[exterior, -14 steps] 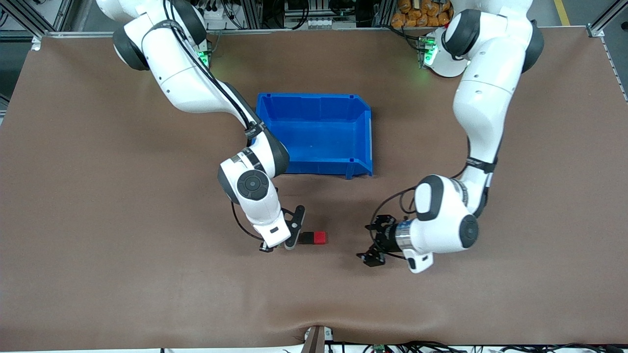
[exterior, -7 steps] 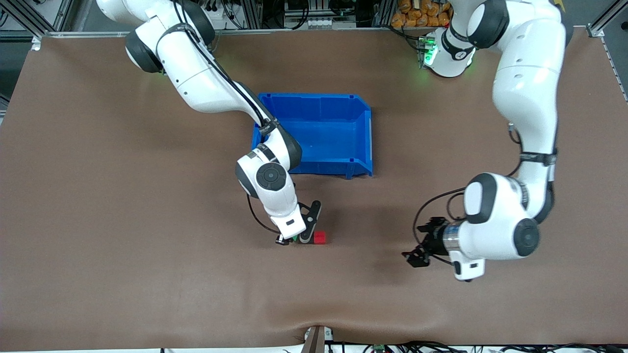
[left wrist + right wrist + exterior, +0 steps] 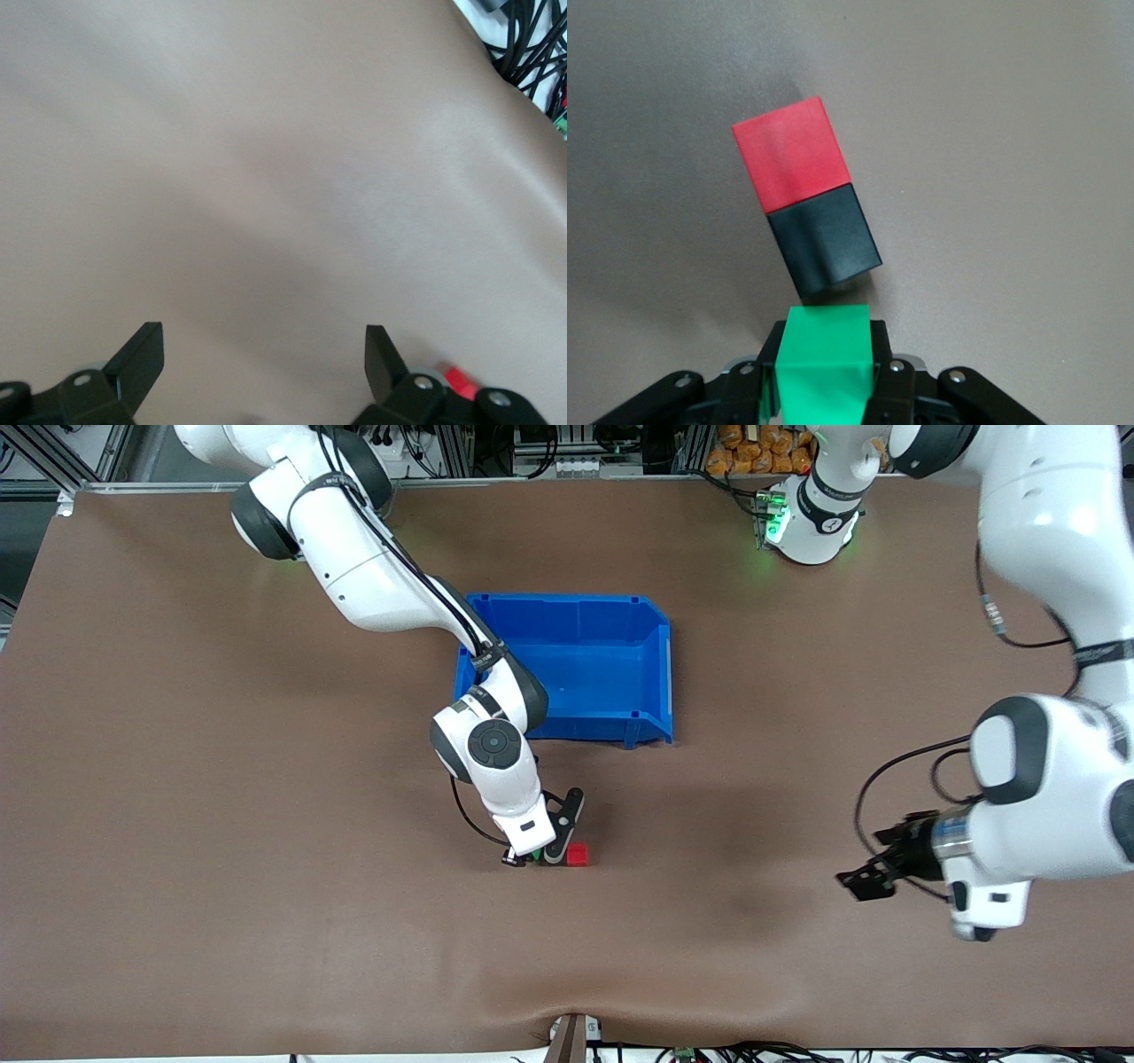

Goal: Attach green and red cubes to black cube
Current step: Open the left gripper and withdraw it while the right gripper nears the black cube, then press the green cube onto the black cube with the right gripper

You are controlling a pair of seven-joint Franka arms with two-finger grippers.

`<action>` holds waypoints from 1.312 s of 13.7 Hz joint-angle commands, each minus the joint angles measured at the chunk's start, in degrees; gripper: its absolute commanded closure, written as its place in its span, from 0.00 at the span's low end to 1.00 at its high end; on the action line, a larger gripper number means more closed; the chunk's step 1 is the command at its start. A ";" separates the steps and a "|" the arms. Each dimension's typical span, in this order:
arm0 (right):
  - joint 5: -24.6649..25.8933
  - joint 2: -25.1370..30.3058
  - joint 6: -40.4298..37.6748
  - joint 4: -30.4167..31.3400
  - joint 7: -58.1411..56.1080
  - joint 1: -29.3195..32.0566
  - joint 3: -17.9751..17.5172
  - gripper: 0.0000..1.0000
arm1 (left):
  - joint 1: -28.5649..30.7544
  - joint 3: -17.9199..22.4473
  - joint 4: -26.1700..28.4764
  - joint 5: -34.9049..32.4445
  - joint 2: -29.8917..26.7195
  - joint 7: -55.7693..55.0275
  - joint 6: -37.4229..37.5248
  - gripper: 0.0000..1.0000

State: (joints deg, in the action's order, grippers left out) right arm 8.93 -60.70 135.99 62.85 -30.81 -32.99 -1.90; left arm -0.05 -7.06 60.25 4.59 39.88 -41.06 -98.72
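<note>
In the right wrist view the red cube [image 3: 793, 159] and the black cube [image 3: 824, 243] lie joined face to face on the brown table. My right gripper [image 3: 826, 341] is shut on the green cube [image 3: 826, 372] and holds it right at the black cube's free end, touching it or nearly so. In the front view the right gripper [image 3: 540, 855] is low over the table with the red cube [image 3: 578, 855] beside it; the black cube is hidden under its fingers. My left gripper [image 3: 873, 872] is open and empty, up over bare table toward the left arm's end; its wrist view [image 3: 264, 354] shows mostly table, with cables past its edge.
An empty blue bin [image 3: 567, 597] stands farther from the front camera than the cubes, partly under the right arm's forearm. Cables lie along the table's front edge [image 3: 567, 1036].
My left arm has swung away from the cubes toward its own end of the table. My right gripper has brought the green cube up to the black cube.
</note>
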 commanded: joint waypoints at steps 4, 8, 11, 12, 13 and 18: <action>-0.93 -3.72 1.03 -4.93 0.84 -0.58 0.05 0.81 | 0.05 -0.06 1.80 -7.92 -13.84 11.52 12.02 0.00; -0.93 -4.25 4.18 -4.76 2.50 -0.94 0.14 0.00 | 1.37 -0.40 2.15 -7.83 -19.92 22.94 20.05 0.00; -0.93 -4.25 4.72 -4.76 2.60 -0.85 0.14 0.00 | 1.37 -0.58 2.15 -8.01 -20.28 29.18 21.29 0.00; -0.93 -4.07 4.37 -4.67 2.60 -0.85 0.14 0.00 | 0.50 -0.50 2.15 -9.84 -20.10 29.37 21.29 0.00; -1.02 -3.55 3.85 -4.49 2.60 -0.59 0.14 0.00 | 0.32 -0.67 1.98 -11.69 -20.01 29.89 21.29 0.00; -1.64 2.59 -4.47 -3.35 2.68 0.82 0.14 0.00 | 1.98 -0.14 1.80 -11.09 -21.93 30.16 21.46 0.00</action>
State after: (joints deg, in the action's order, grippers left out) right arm 8.55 -61.83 136.75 58.60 -28.39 -32.95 -1.57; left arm 1.24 -7.13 61.78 -5.67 20.28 -12.41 -77.72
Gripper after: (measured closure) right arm 0.000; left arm 0.000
